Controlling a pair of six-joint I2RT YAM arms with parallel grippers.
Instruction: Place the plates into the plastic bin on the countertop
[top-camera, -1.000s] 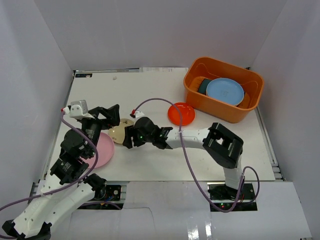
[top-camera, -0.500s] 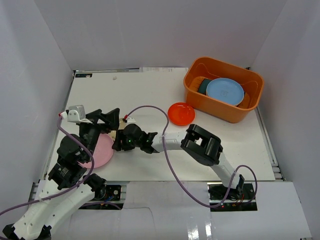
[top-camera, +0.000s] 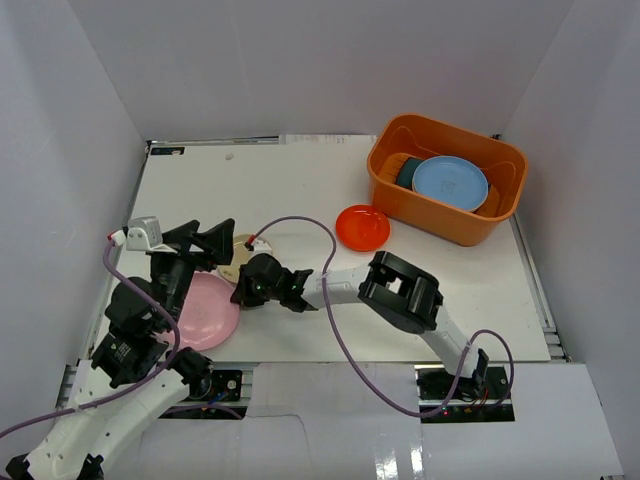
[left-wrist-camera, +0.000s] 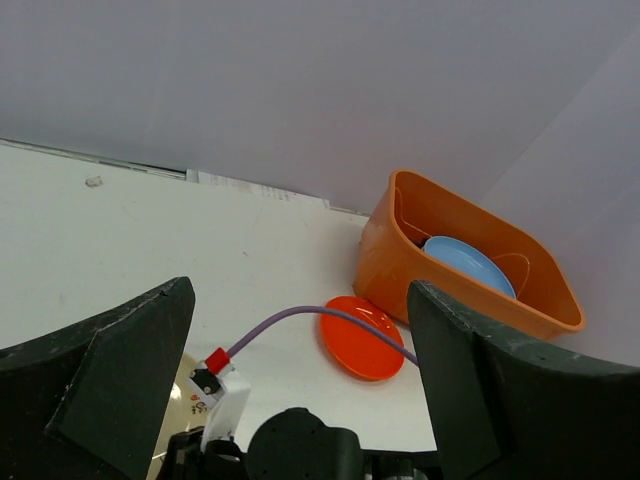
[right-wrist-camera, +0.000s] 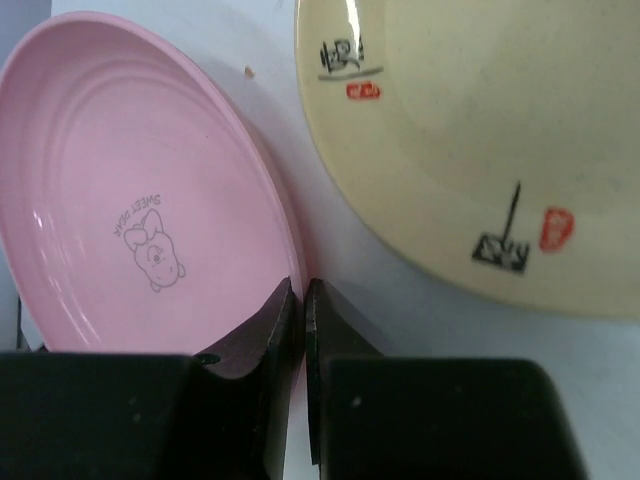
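With our right tool (right-wrist-camera: 302, 305) pinched tight on the rim of the pink plate (right-wrist-camera: 130, 200), which spreads to its left, we should lift slowly and level, clear of the cream plate (right-wrist-camera: 450, 120) ahead, while our left tool (left-wrist-camera: 300, 300) gapes wide, holding nothing.

The top camera overlooks the whole countertop (top-camera: 300, 190), the left wrist's faces its far orange bin (left-wrist-camera: 385, 270), and the right wrist's hugs the pink plate (right-wrist-camera: 110, 180).
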